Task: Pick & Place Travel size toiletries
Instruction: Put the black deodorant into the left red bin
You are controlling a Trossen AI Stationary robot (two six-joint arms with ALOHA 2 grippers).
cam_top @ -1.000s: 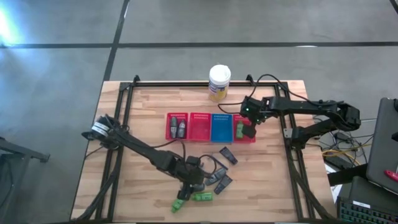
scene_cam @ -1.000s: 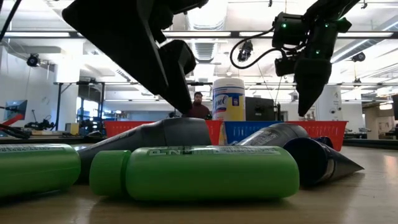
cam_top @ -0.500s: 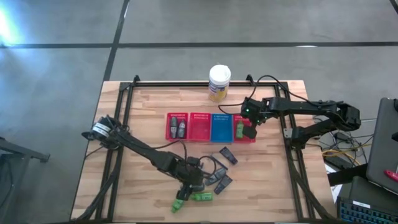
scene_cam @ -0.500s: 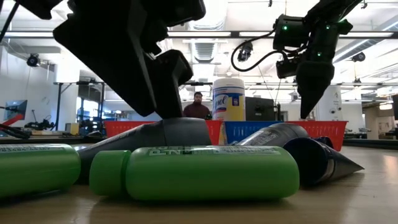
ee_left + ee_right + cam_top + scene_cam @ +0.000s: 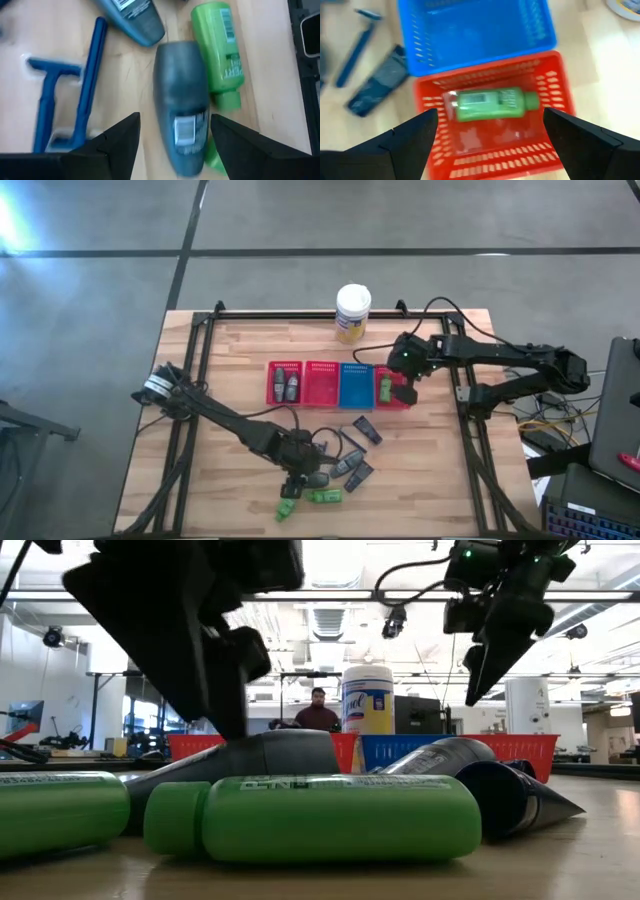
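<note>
Left gripper (image 5: 172, 137) jaws part open, straddling grey tube (image 5: 181, 125), untouched.

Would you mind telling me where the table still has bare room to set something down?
Bare wood lies left of the leftmost red basket, toward the table's left rail, and along the front right, right of the dark tubes. The strip between the white canister and the baskets is free too. The front centre is crowded: left gripper, green bottles, grey tube.

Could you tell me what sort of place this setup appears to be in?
Probably a robotics lab or workshop. The pale wooden table sits on a bare grey concrete floor, and the low view shows long ceiling strip lights, metal equipment stands and a person in the open room behind.
</note>
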